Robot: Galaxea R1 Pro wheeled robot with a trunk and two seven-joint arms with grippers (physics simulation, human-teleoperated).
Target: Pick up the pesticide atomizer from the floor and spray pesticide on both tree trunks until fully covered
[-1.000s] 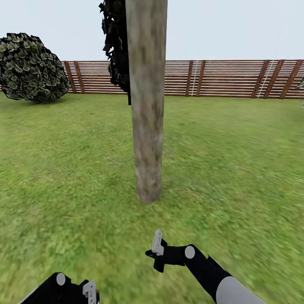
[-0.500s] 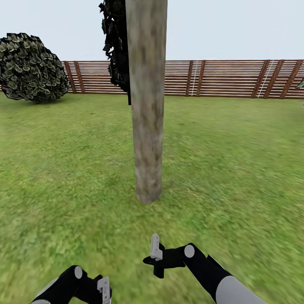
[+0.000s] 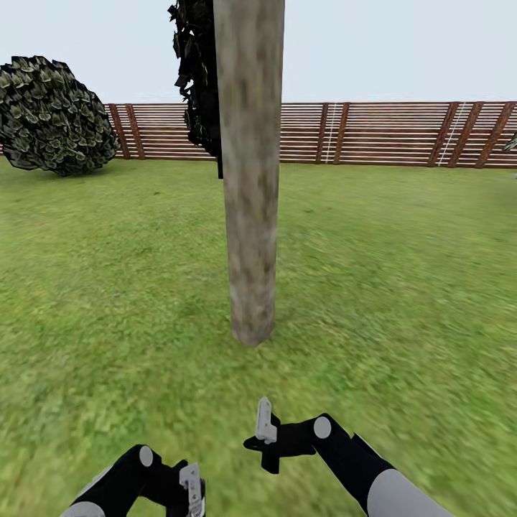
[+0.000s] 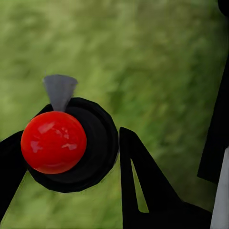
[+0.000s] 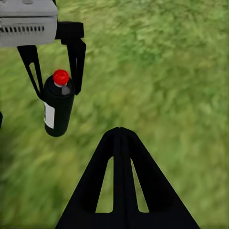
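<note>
- The trunk [image 3: 250, 179] stands upright on the lawn [image 3: 402, 273] just ahead of the robot, mottled grey-brown with dark foliage [image 3: 197, 79] behind its upper part
- A slatted fence [image 3: 388, 133] closes the far side, and a round bush [image 3: 54, 115] sits at far left
- The left gripper [image 5: 52, 71] clamps the atomizer [image 5: 58, 107] between its fingers (a black can with a red cap [image 4: 53, 141] and a grey nozzle [image 4: 59, 90]), low at the head view's bottom edge, well short of the trunk
- The right gripper [image 5: 120, 138] has its fingers pressed together on nothing, hovering over grass between the atomizer and the trunk
</note>
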